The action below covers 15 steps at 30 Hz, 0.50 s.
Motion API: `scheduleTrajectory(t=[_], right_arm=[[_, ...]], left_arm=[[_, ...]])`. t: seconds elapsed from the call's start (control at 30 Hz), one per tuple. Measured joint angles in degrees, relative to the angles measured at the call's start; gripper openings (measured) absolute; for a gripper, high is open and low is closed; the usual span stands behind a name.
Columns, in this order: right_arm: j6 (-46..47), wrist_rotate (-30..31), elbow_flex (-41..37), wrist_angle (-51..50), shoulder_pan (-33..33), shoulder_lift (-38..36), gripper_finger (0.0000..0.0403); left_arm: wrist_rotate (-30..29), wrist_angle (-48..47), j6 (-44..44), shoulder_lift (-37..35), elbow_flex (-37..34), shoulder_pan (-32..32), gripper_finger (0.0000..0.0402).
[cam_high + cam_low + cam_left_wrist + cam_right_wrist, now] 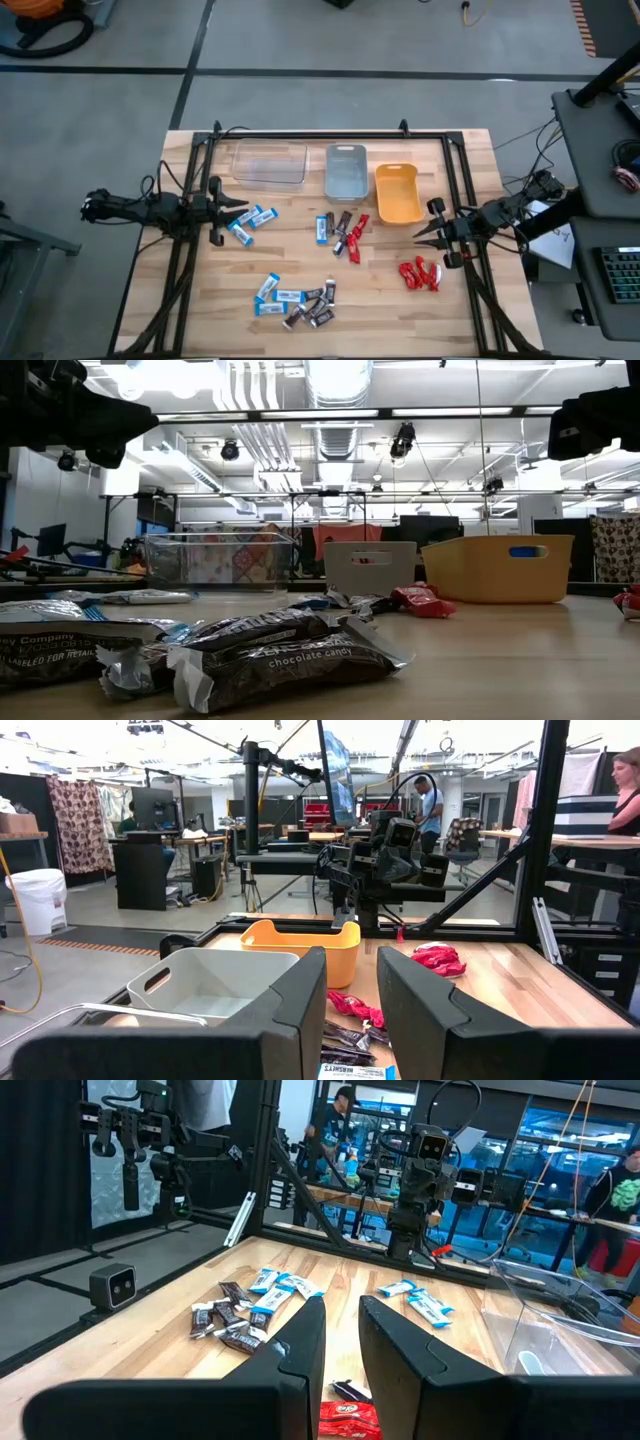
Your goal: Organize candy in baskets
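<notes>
Candy scattered on the table, three baskets in a row at the back.

From above I see my left gripper (240, 211) apart beside blue bars (252, 220), right gripper (422, 235) apart above red candy (420, 273); clear basket (269, 163), grey basket (346, 171), orange basket (398, 193) hold nothing. At table height, brown bars (270, 655) lie nearest.

Two slim black jointed arms, cables looped along them. Each claw, left claw (236, 211) and right claw (424, 233), has two blocky matte-black fingers (290, 1010).
</notes>
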Motion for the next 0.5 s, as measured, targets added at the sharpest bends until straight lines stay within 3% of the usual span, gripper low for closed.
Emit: scheduleTrajectory(t=[0.23, 0.5], right_arm=[[-0.23, 0.02, 0.00, 0.00, 0.00, 0.00, 0.0059], [-7.01, 0.07, 0.00, 0.00, 0.01, -0.02, 0.0059]], left_arm=[[0.00, 0.00, -0.01, 0.00, -0.01, 0.00, 0.0077], [0.00, 0.00, -0.02, -0.01, -0.01, -0.01, 0.0077]])
